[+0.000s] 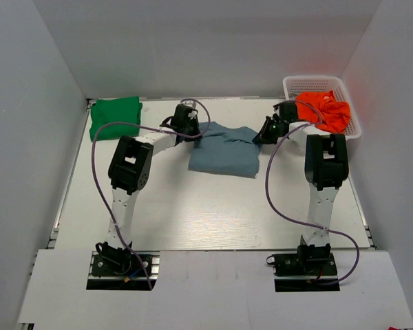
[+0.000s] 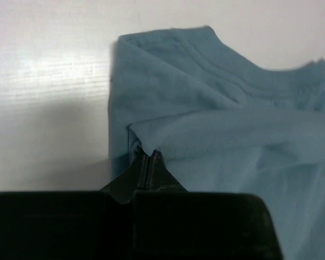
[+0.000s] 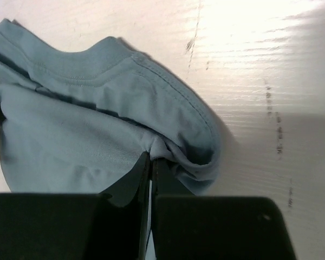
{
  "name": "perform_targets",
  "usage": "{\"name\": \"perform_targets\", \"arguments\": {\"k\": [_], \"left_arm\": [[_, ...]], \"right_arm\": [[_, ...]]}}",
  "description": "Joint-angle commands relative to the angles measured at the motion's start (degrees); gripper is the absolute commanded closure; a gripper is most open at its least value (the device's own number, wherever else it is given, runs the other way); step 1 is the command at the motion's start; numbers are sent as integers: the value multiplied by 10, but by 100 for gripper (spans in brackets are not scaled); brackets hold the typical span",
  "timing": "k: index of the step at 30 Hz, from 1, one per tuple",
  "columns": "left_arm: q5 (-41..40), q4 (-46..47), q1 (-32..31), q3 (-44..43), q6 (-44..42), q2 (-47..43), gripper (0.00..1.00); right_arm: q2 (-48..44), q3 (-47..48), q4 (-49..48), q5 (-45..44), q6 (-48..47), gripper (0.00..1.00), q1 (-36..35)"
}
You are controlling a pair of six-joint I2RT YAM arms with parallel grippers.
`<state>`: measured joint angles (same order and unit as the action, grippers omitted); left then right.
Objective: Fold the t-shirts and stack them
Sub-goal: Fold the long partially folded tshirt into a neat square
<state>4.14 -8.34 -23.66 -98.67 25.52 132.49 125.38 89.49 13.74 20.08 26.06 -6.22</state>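
Slate-blue t-shirt (image 1: 224,152) is laid partly folded at the middle of the worktop (image 1: 213,206). Its far left edge is pinched by the left gripper (image 2: 149,158), its far right edge by the right gripper (image 3: 150,161), both clamped on cloth. The green t-shirt (image 1: 115,117) is laid folded at the far-left corner.

A white table (image 1: 206,206) with fine grain lines forms the floor of a plain booth. A pale grey back wall (image 1: 206,48), left wall (image 1: 27,137) and right wall (image 1: 399,151) close it in. A white panel (image 1: 213,289) covers the near edge. Light glares off the table, which bears a few dark scuff marks (image 3: 276,124)
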Motion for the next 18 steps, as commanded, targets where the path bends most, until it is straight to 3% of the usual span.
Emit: {"name": "perform_targets", "arguments": {"k": [1,4,9,14,18], "left_arm": [[45,-15,5,100,21,-90,100],[39,-9,-8,228,40,-164,100],[65,10,-19,463,91,-404,100],[31,-27,-24,567,119,-590,100],[-7,-63,-24,561,119,-665,100]], "right_arm": [[-15,-62,-9,28,-20,100,-19],[-61,-136,-25,16,-35,100,-54],[-148,-237,-54,12,-55,100,-135],[-270,-320,-68,-6,-42,100,-172],[-348,-333,-73,-11,-32,100,-180]]}}
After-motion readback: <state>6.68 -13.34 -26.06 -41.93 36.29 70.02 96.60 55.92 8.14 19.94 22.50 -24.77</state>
